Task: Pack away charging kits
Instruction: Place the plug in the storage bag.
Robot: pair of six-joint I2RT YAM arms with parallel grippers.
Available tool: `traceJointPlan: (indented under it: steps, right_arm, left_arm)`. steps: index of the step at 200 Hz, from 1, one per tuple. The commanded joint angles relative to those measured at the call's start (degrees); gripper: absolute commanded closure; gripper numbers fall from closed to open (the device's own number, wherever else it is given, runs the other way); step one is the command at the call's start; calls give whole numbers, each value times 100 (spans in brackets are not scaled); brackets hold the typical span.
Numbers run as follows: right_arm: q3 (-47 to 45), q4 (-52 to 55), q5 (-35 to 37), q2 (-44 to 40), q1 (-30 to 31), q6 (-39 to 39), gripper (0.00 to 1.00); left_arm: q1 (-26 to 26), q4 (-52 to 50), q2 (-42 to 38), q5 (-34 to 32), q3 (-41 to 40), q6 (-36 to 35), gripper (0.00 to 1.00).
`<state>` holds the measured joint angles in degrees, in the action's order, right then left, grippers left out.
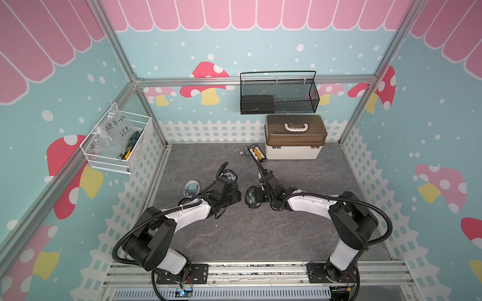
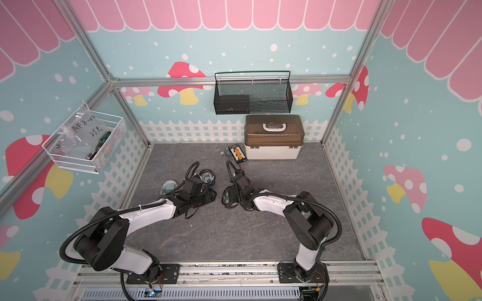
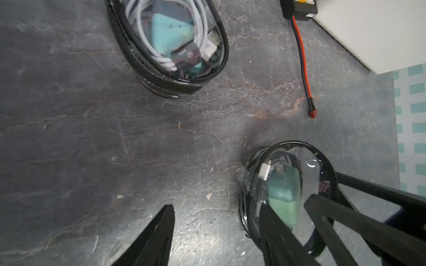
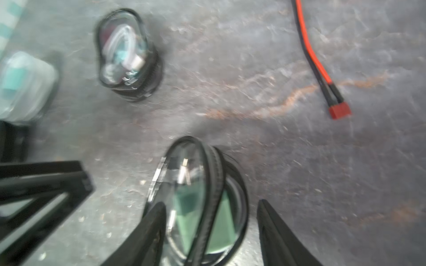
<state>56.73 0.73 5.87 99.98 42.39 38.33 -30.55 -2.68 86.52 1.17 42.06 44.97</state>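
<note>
You have three clear pouches: left pouch (image 1: pixel 191 188), far pouch (image 3: pixel 179 53), right pouch (image 3: pixel 283 184), each holding a teal adapter (image 3: pixel 168 30). Your left gripper (image 3: pixel 216 206) stands apart, empty; right gripper (image 4: pixel 211 202) stands apart, straddling the right pouch.

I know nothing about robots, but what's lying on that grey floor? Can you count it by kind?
Clear charger pouches: 3
White box with brown lid: 1
Black board with orange connectors: 1
Small item beside the board, too small to identify: 1
Total: 6
</note>
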Motion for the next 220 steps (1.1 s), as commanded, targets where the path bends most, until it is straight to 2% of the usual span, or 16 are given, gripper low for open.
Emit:
traceJointPlan:
  steps: [1,49,78,104,128,180,200,220]
  right_arm:
    - [-185,93,412,24,-11,143,51]
    - [-503,-22,512,-63,-7,184,81]
    - [-579,-36,582,16,-18,188,90]
    - [-760,-187,550,9,-20,184,92]
    - [-992,-690,176,-49,-28,34,92]
    - [-1247,-1722,-605,250,-109,-324,95]
    - [-1208,-1855,-696,355,-117,-486,97]
    - [-1226,-1919,-641,332,-134,-621,97]
  left_arm:
    - [-17,207,194,155,158,-59,38]
    - [-82,459,638,477,354,16,37]
    - [-121,612,819,630,407,77,35]
    - [-123,816,993,868,473,135,30]
    - [-123,1019,1176,1046,547,213,27]
    - [-6,1379,1662,1617,795,303,27]
    - [213,1632,1669,1856,689,438,27]
    - [423,1663,1359,1712,439,470,26]
